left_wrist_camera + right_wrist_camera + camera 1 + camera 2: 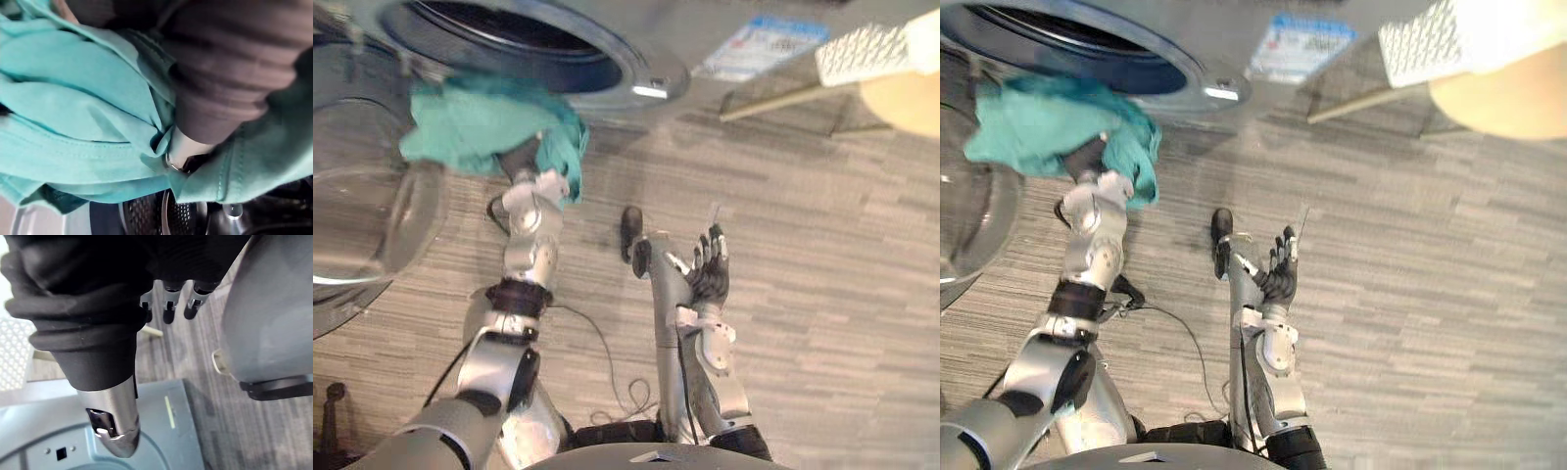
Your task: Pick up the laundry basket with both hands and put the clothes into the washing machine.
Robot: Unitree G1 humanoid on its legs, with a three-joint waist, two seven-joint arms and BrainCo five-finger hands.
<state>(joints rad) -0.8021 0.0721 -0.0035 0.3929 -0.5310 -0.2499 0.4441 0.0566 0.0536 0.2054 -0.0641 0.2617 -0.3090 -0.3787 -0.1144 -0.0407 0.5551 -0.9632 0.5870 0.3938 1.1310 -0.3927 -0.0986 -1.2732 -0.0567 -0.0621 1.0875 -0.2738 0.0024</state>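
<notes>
A teal cloth (480, 122) hangs bunched over my left hand (522, 157), just below the rim of the washing machine's open drum (509, 39). In the left wrist view the cloth (88, 98) gathers in folds around a silver finger (185, 147) that pinches it, with the perforated drum showing beneath. My right hand (708, 274) is held up over the floor at centre, fingers (168, 308) straight and holding nothing. The white laundry basket (867, 49) sits at the far upper right, away from both hands.
The machine's round glass door (362, 215) stands swung open at the left, close to my left arm. The basket rests by a round beige surface (906, 103). Grey wood-pattern floor (822, 294) stretches to the right.
</notes>
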